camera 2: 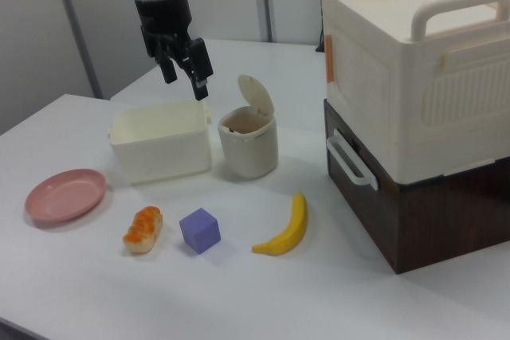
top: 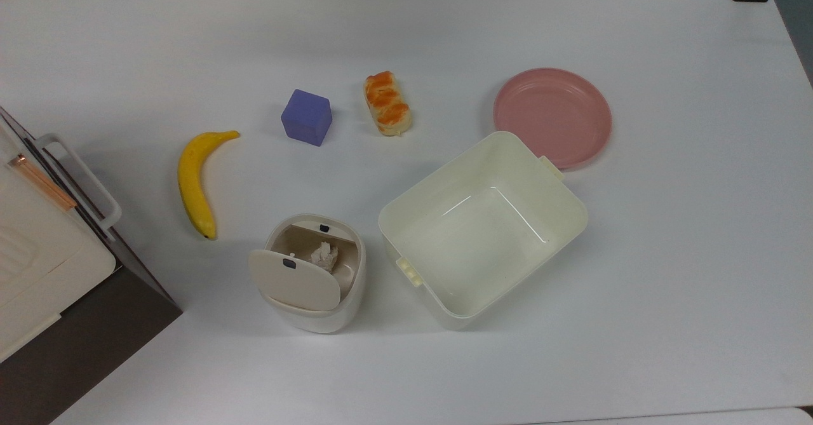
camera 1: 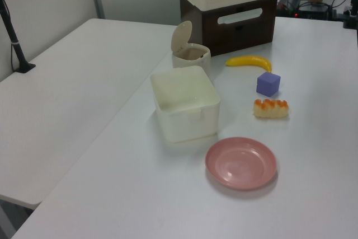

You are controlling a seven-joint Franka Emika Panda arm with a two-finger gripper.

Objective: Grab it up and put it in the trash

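The crumpled off-white paper ball (top: 325, 255) lies inside the trash (top: 350, 285), a small rounded cream bin whose oval lid (top: 295, 280) stands flipped open. The same bin stands by the big tub in the left view (camera 1: 190, 57) and in the right view (camera 2: 249, 147). In the right view my gripper (camera 2: 186, 87) hangs in the air, up and to the right view's left of the bin, above the tub's corner. It is open, with nothing between its fingers, and touches nothing.
A large rectangular cream tub (top: 559, 190) sits beside the bin. On the table are a banana (top: 192, 183), a purple cube (top: 307, 117), an orange-glazed bread roll (top: 387, 103) and a pink plate (top: 552, 115). A cream box on a brown cabinet (camera 2: 414, 109) occupies one table end.
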